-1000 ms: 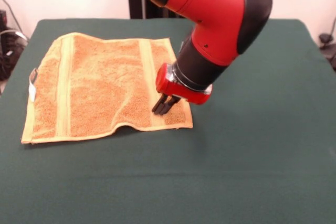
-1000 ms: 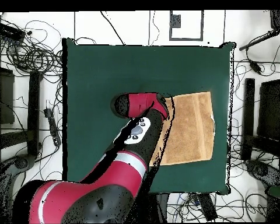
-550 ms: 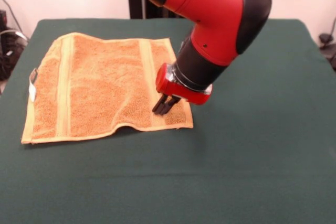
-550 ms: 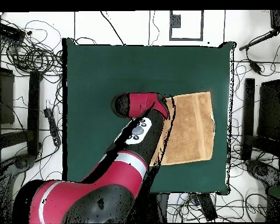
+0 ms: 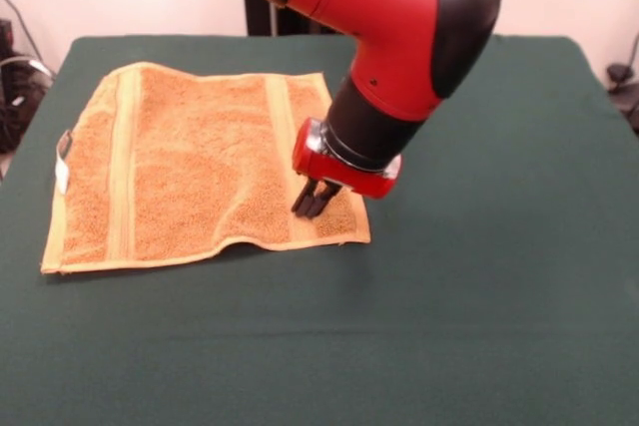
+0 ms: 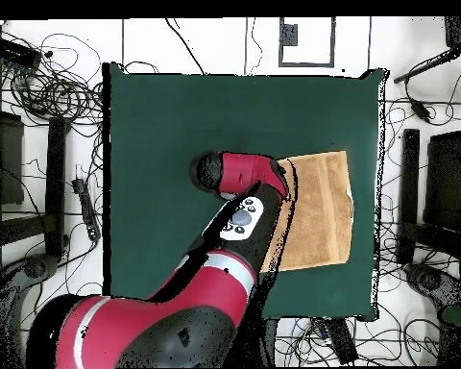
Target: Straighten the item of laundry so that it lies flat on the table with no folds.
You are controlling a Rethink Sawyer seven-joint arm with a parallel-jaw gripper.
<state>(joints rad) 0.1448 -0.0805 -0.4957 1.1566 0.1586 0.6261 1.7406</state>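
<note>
Green table (image 5: 499,276), closed gripper (image 5: 314,200) tips on towel (image 5: 190,172) corner

Front view: camera low across the counter (image 5: 499,296), angled down, close enough that the counter's near edge is cut off. Arm (image 5: 399,37) enters from the top. Overhead view: straight down from high up, whole counter (image 6: 177,125) plus the cabled floor (image 6: 42,96) around it. Shared: counter top, towel (image 5: 180,167) (image 6: 321,211), arm (image 6: 234,231), turned half round between views.
</note>
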